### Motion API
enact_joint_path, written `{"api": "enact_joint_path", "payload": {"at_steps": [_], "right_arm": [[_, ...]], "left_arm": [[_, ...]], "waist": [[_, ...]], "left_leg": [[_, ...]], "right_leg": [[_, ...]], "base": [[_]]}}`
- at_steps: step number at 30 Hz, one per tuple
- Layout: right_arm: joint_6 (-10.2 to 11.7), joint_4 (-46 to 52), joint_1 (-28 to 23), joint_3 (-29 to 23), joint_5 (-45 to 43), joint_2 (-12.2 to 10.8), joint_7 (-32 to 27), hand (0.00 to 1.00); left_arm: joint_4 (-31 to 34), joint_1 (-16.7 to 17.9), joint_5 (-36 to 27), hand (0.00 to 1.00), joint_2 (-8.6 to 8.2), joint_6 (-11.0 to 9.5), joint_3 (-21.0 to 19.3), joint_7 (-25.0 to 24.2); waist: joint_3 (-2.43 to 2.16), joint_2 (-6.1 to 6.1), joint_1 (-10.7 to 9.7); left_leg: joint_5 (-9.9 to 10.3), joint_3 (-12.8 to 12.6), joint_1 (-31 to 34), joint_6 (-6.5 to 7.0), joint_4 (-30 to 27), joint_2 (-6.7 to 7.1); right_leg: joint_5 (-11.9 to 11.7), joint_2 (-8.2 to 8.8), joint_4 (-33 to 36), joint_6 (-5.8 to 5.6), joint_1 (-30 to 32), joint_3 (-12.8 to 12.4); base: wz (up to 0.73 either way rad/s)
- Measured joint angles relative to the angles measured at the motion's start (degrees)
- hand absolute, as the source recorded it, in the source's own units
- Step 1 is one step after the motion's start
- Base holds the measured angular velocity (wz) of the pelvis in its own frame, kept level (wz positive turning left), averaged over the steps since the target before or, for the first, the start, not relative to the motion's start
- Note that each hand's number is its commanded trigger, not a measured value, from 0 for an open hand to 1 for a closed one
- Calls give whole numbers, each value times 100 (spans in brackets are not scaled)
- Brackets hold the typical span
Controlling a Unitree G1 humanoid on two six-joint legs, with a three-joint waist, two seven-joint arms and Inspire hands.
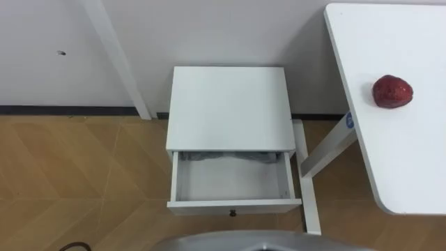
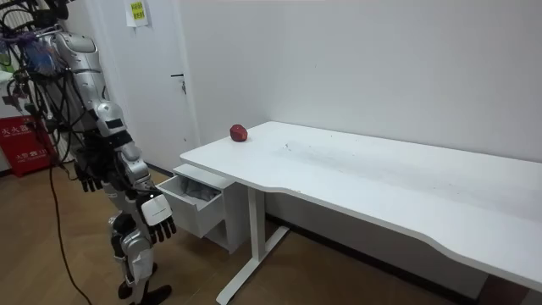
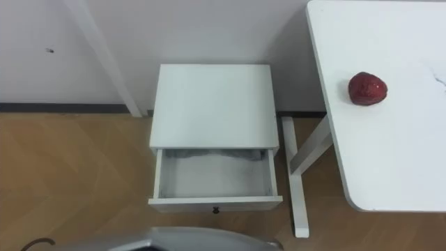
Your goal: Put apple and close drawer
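A dark red apple point(image 1: 391, 91) lies on the white table point(image 1: 411, 160), near its far left corner, to my right. In front of me a white nightstand point(image 1: 228, 108) stands against the wall with its drawer point(image 1: 233, 206) pulled open. The drawer has a small dark knob on its front, and something grey and crumpled lies along its back. In the room view I stand facing the nightstand with both arms hanging down. My left hand point(image 2: 87, 176) and my right hand point(image 2: 157, 217) have relaxed fingers, hold nothing, and are well short of the drawer point(image 2: 196, 196) and the apple point(image 2: 239, 133).
The table's white leg and foot point(image 1: 311, 185) stand just right of the nightstand. A white slanted post point(image 1: 122, 63) leans by the wall at the left. Wooden floor lies to the nightstand's left. A red object and cables stand behind me in the room view.
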State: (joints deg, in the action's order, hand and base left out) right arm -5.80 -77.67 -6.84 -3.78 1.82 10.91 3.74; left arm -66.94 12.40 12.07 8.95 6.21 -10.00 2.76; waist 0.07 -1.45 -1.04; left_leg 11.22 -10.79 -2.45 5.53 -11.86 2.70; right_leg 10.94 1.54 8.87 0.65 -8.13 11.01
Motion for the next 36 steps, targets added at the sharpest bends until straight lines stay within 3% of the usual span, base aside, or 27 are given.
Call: {"api": "enact_joint_path", "payload": {"at_steps": [4, 7, 13, 18, 21, 24, 29, 34, 36], "right_arm": [[-9, 4, 2, 0, 85, 0, -6, 0], [5, 11, 14, -3, 660, -5, -127, 0], [125, 31, -2, -765, 3212, -65, -278, 0], [312, 606, -213, -1821, 6213, -127, -476, 0], [496, 963, -206, -2344, 7113, -129, -730, 0], [682, 1205, -197, -2579, 7733, -122, -938, 0], [769, 1683, -213, -2910, 8313, -127, -1535, 0], [983, 2551, -195, -3331, 8359, -128, -2198, 0], [1197, 3028, -152, -3661, 8306, -97, -2600, 0]], "left_arm": [[1, -5, -4, 0, -11, 14, 3, 7], [2, -69, -14, 0, -41, 14, 11, 75], [-29, -11, -15, 0, -65, -122, -105, 185], [-31, 63, -43, 0, -57, -298, -381, 336], [-25, 85, -140, 0, -25, -414, -479, 415], [67, 63, -287, 0, 48, -424, -498, 459], [113, 61, -376, 0, 131, -428, -513, 459], [337, 206, -334, 0, 158, -426, -577, 497], [552, 295, -351, 0, 161, -476, -648, 549]], "waist": [[13, -1, 0], [23, 20, -8], [30, 43, -61], [27, 17, -197], [23, 2, -322], [10, -40, -374], [-8, -121, -418], [-5, -219, -533], [-10, -265, -656]], "left_leg": [[0, 0, 0, 0, 1, 0], [1, -2, 19, 1, 4, -1], [1, -22, -22, 0, 43, -2], [4, -48, -40, 5, 52, 0], [6, -90, -41, 7, 60, -3], [8, -147, 31, 5, 32, -26], [4, -237, 85, 12, 40, -31], [7, -310, 97, 19, 47, -49], [8, -305, 117, 19, 46, -53]], "right_leg": [[0, 0, 6, 0, 1, -4], [1, 1, 4, 0, 19, -14], [1, -1, -1, -1, 0, -7], [1, -4, -6, -1, 0, -79], [4, -5, 2, -7, 16, -130], [6, -9, 75, -8, 136, -153], [7, -20, 131, -10, 249, -297], [6, -52, 191, -11, 312, -331], [6, -50, 189, -12, 322, -303]], "base": [[0], [0], [0], [-1], [-8], [-11], [-10], [-7], [0]]}}
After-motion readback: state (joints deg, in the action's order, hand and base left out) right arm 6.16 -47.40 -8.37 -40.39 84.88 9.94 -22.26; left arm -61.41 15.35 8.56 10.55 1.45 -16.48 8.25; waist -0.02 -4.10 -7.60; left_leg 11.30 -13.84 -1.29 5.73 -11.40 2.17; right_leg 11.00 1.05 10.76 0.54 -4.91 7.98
